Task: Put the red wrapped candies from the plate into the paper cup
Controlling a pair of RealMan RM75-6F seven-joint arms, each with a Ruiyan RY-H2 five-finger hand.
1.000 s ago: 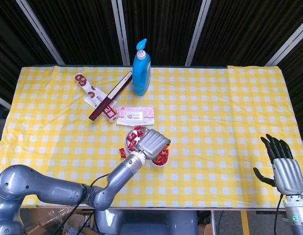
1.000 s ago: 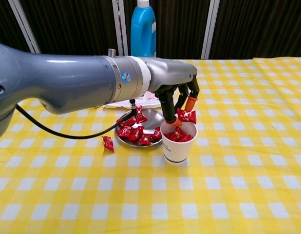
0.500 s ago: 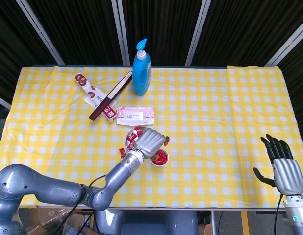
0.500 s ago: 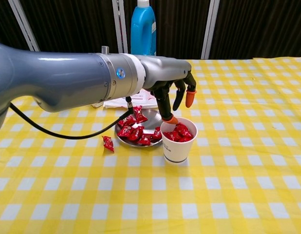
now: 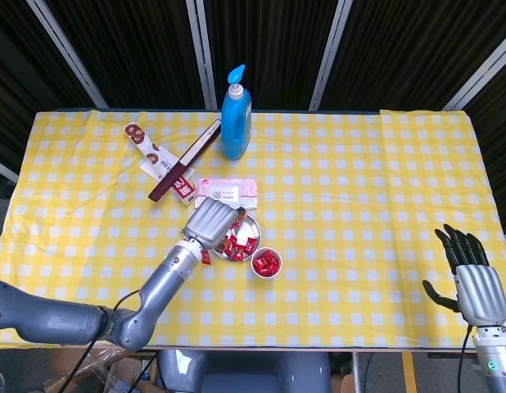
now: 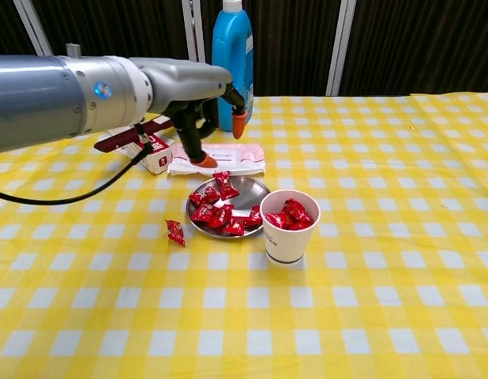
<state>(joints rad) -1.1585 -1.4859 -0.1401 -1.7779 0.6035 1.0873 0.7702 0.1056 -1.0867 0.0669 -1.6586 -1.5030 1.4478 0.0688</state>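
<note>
Candies [image 6: 219,212], red-wrapped, lie heaped on the plate [image 6: 257,189] near the middle of the tabletop, toward its front edge; several remain, so the task is not finished.

Risks, largest thing first:
- Left hand [image 6: 198,99] hangs above the plate's far-left side, fingers apart and curved downward, orange tips showing, nothing held. A steep descent could catch the plate's rim and tip or slide it, scattering candies.
- Wet-wipe pack [image 6: 218,159] lies just behind the plate; a reach set too far back would land on it instead.
- Paper cup [image 6: 290,227] stands upright, touching or just beside the plate's front-right rim. It looks light; a brush from the hand on a return pass could knock it over and spill what it holds.
- One stray candy [image 6: 174,232] sits on the cloth left of the plate, easy to miss.

Containers:
- Plate: a loose pile of red candies, mostly on its left half; back-right part bare metal.
- Cup: red candies filling it up to the rim, so further drops may bounce out.

Right hand [image 5: 474,282] waits at the tabletop's front-right corner, fingers straight and loosely spread, holding nothing.
</note>
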